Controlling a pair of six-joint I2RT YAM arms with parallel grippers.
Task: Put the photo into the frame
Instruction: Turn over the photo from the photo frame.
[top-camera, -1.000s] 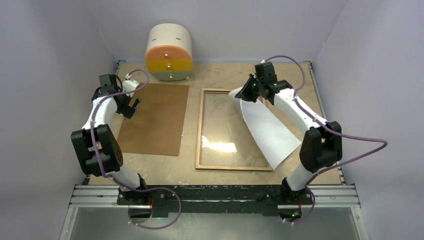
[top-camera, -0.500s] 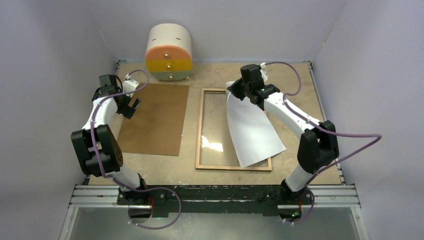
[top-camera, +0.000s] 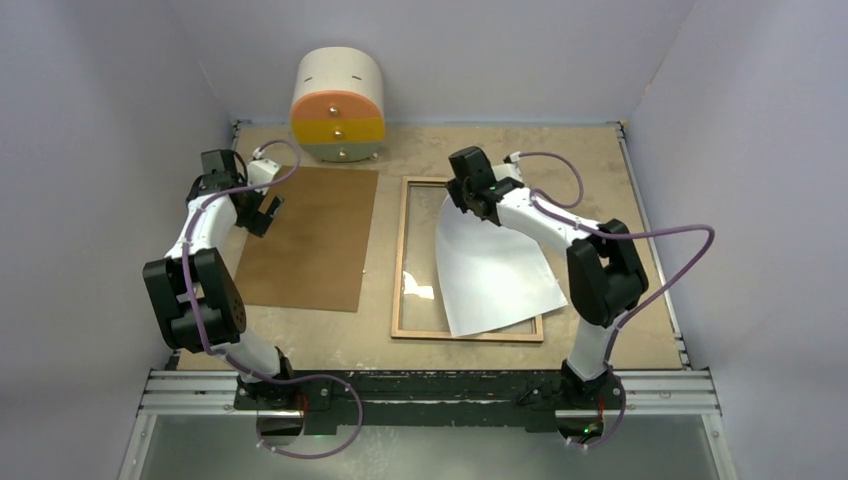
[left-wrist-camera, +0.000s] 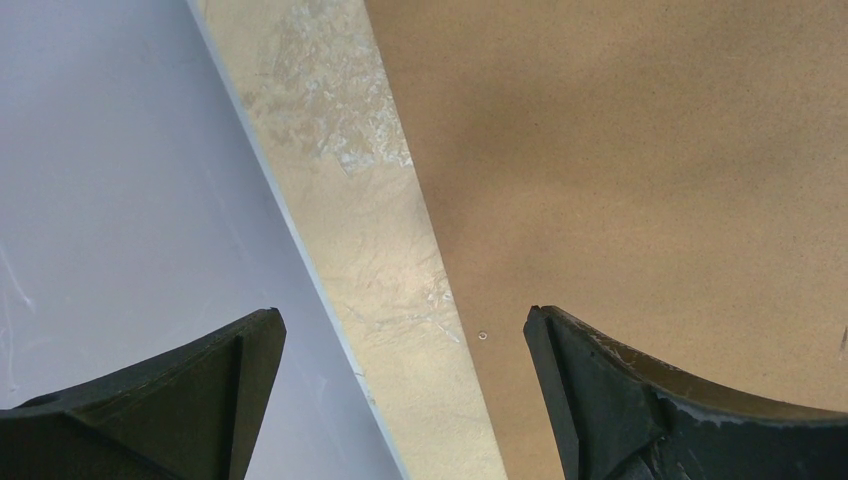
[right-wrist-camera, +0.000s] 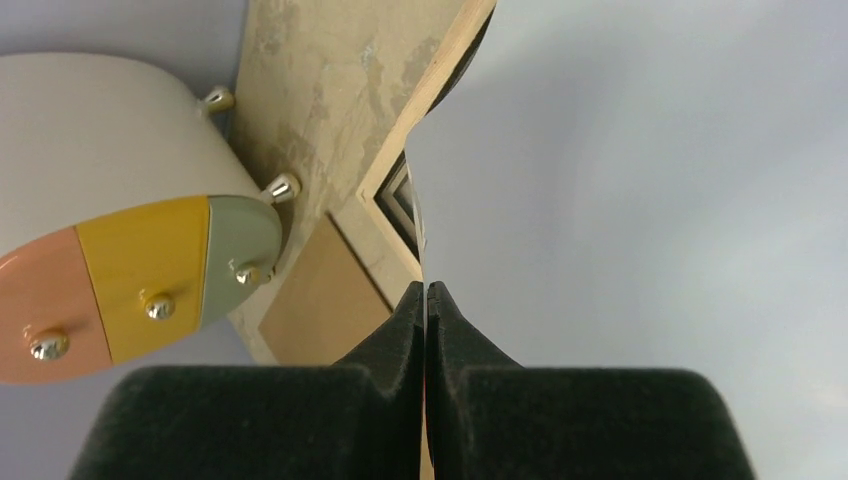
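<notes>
Right gripper (top-camera: 466, 192) was pinched fully closed on the far edge of the photo (top-camera: 495, 270); in the wrist view the pads (right-wrist-camera: 400, 330) met flat on the thin sheet. It sat over the frame's far end.

The photo hung bowed from that single grip, white back up. It draped down over the glass, skewed to the frame (top-camera: 402, 260), with its near right corner riding over the frame's right rail.

Left gripper (left-wrist-camera: 400, 335) was wide open and held nothing. It hovered well left of the frame, over the outer edge of the brown backing board (top-camera: 310, 240).

Risks, as I judged them:
- Let go now, and that corner probably rests on the rail, not seated on the glass.
- Pushing down while skewed could buckle or crease the limp sheet.
- A one-point pinch lets the sheet swing or slip.
- The left arm was too far away to steady it.
</notes>
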